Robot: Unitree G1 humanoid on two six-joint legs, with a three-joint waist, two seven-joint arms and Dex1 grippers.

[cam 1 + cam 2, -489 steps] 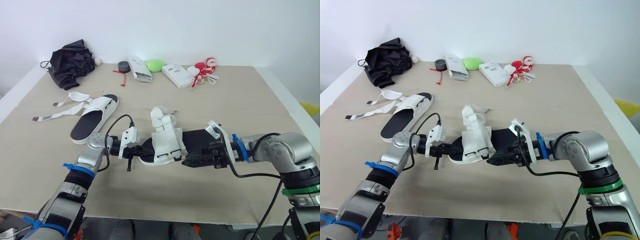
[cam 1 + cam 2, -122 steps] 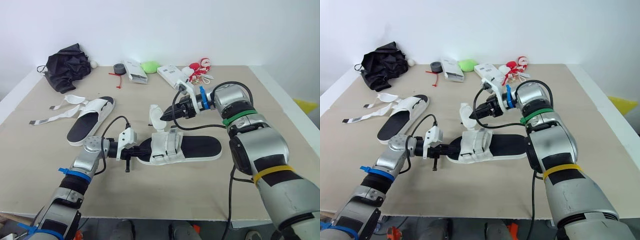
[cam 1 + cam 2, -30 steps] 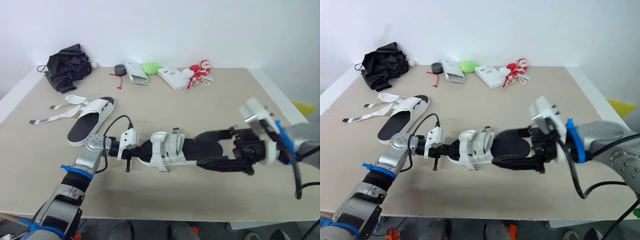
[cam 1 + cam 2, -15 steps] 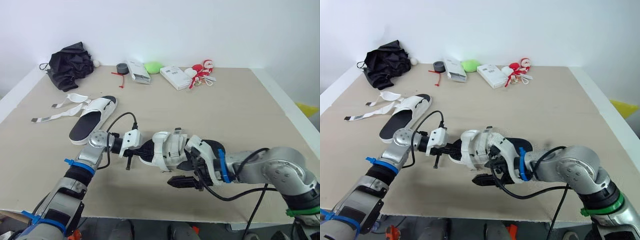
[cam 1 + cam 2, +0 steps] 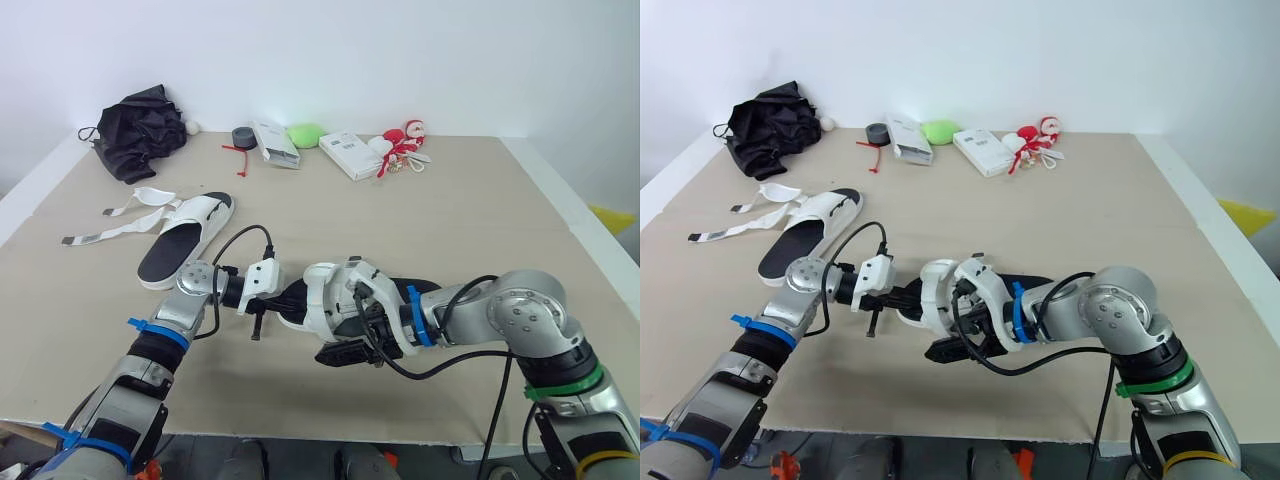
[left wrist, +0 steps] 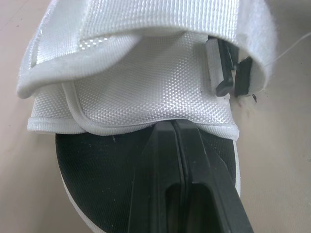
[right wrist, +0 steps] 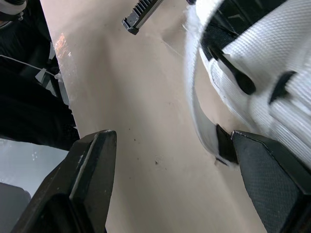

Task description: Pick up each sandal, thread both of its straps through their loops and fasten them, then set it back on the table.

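2 sandals on bench [image 5: 480, 200]; far sandal [image 5: 185, 235] straps loose; L pincer [image 5: 287, 296] pressed together at near sandal [image 5: 325, 300] toe; R pincer [image 5: 345, 335] spread beside it.

front sandal [image 5: 321, 296] centre, other sandal [image 5: 186, 240] behind-left

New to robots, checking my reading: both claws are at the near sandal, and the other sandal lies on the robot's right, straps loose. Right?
No: the other sandal lies on the robot's left, straps loose, as the left eye view shows. The left claw and right claw are at the near sandal.
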